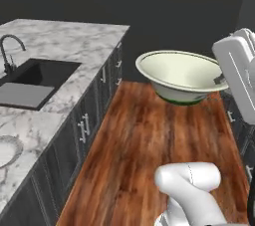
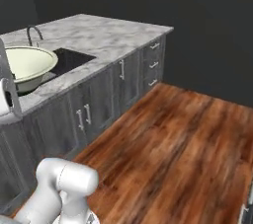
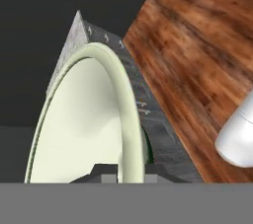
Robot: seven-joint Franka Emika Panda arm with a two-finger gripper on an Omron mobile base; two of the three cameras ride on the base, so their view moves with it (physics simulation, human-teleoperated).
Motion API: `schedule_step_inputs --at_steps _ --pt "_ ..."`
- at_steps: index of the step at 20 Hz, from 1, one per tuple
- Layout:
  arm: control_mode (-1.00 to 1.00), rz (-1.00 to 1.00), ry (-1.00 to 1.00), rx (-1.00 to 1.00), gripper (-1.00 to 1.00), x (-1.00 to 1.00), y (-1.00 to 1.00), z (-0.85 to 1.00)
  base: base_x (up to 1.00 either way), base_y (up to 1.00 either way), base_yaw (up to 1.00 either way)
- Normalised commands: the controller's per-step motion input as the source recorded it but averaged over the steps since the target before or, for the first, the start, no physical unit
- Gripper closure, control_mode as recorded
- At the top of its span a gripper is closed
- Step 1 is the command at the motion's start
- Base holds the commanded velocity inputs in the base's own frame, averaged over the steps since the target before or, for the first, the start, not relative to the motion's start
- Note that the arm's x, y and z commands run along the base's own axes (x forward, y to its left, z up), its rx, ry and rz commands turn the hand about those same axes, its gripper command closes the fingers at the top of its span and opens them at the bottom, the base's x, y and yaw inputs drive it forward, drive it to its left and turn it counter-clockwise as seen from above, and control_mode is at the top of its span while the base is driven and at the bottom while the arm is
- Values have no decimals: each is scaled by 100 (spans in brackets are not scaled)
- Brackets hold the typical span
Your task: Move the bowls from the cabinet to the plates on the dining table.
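Aloft, bowl (image 1: 180, 76) beside marble counter (image 1: 60, 46), sink (image 1: 35, 78).

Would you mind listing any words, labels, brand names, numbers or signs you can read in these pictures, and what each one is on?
None: no text, label, brand, number or sign can be read anywhere.
The bowl in the gripper is plain cream with a dark green band, no lettering.
The marble counter, sink, faucet, grey drawers and wood floor carry no markings.

A cream-white bowl (image 1: 180, 75) with a dark green band near its foot. Beside it, a white, grey-veined marble surface (image 1: 74, 38), grey wood-grain drawers (image 2: 116, 87), and a reddish-brown plank floor (image 1: 149, 145).
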Motion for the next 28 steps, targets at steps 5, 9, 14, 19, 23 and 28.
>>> schedule_step_inputs --at_steps 5,9,14,19,23,28 --pt "100 0 0 0 100 0 0 0 0 0 85" --pt "100 0 0 0 100 0 0 0 10 -4 85" --pt "100 0 0 0 100 0 0 0 30 -36 78" --pt "100 0 0 0 100 0 0 0 48 -95 54" --pt "100 0 0 0 100 0 0 0 49 -96 29" --pt "100 0 0 0 100 0 0 0 83 -20 12"
